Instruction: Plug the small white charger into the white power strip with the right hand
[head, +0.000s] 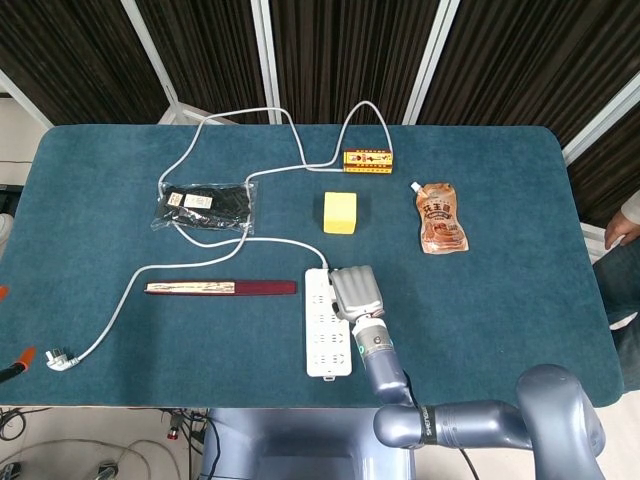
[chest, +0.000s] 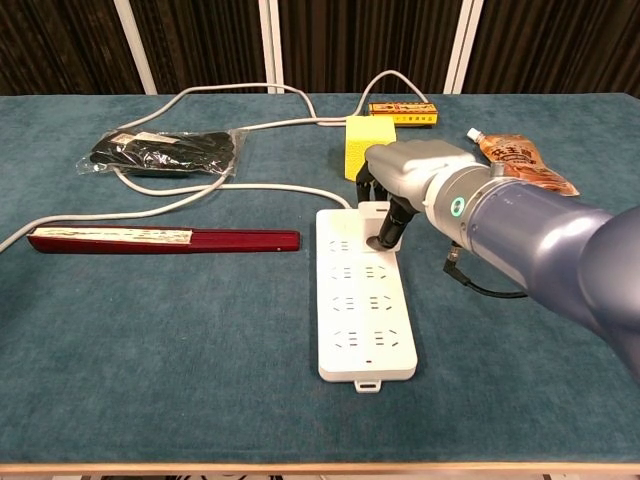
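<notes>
The white power strip (head: 326, 335) (chest: 365, 320) lies lengthwise at the table's near middle, its cable running off from the far end. My right hand (head: 356, 291) (chest: 405, 180) hovers over that far end, palm down. In the chest view it holds the small white charger (chest: 376, 212) under its fingers, right at the strip's top sockets. Whether the prongs are in a socket I cannot tell. In the head view the hand hides the charger. My left hand shows only its orange fingertips, at the head view's left edge.
A long red box (head: 220, 288) (chest: 165, 240) lies left of the strip. A black bagged item (head: 205, 203), a yellow block (head: 340, 212), a yellow-red box (head: 367, 160) and a sauce pouch (head: 440, 218) lie further back. The cable's plug (head: 58, 358) rests near the left front edge.
</notes>
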